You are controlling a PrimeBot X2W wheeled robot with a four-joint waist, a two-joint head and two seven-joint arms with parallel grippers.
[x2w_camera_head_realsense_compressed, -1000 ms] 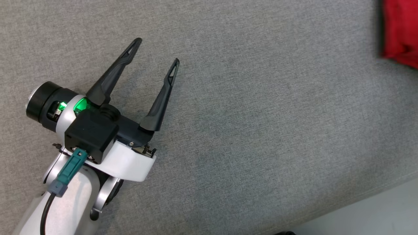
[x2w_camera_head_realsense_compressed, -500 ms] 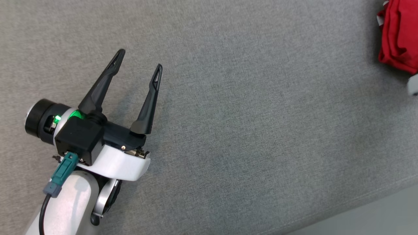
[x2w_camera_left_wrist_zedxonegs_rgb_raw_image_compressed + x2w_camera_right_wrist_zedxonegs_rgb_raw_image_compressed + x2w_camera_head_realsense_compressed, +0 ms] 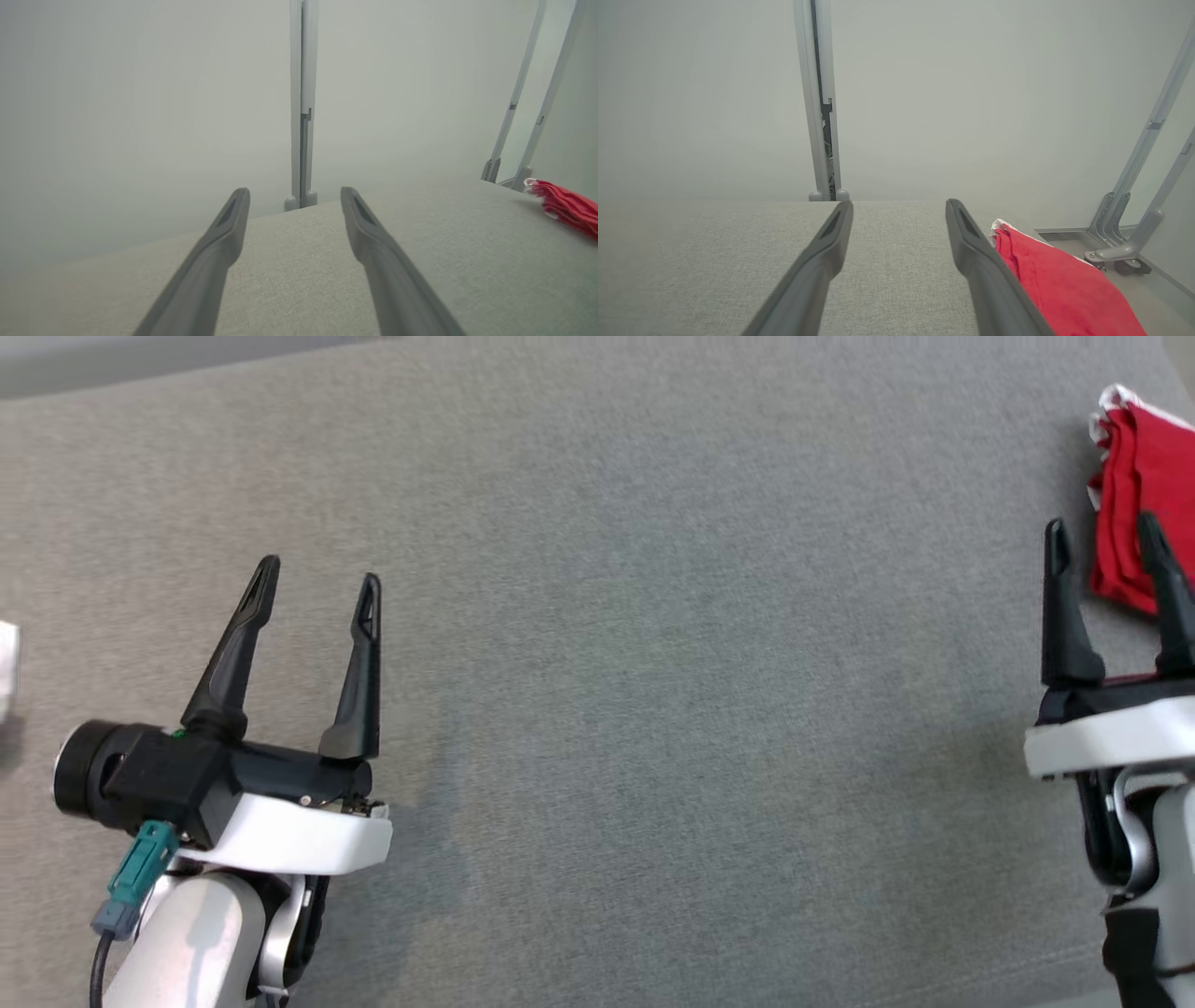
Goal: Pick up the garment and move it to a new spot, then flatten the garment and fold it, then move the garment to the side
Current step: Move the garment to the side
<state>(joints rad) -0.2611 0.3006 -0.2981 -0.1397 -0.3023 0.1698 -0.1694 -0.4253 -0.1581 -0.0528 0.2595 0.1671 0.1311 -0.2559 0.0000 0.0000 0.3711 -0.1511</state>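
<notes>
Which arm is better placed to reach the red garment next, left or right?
Right, most likely. The right gripper is open just before the red garment, which lies beside one of its fingers in the right wrist view. The left gripper, also open, is far across the grey surface.

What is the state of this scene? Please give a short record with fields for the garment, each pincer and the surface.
garment: red, in a compact pile, lying at the right side of the surface, not held
left pincer: open, empty, over bare surface
right pincer: open, empty, close beside the garment
surface: grey fabric, flat
</notes>
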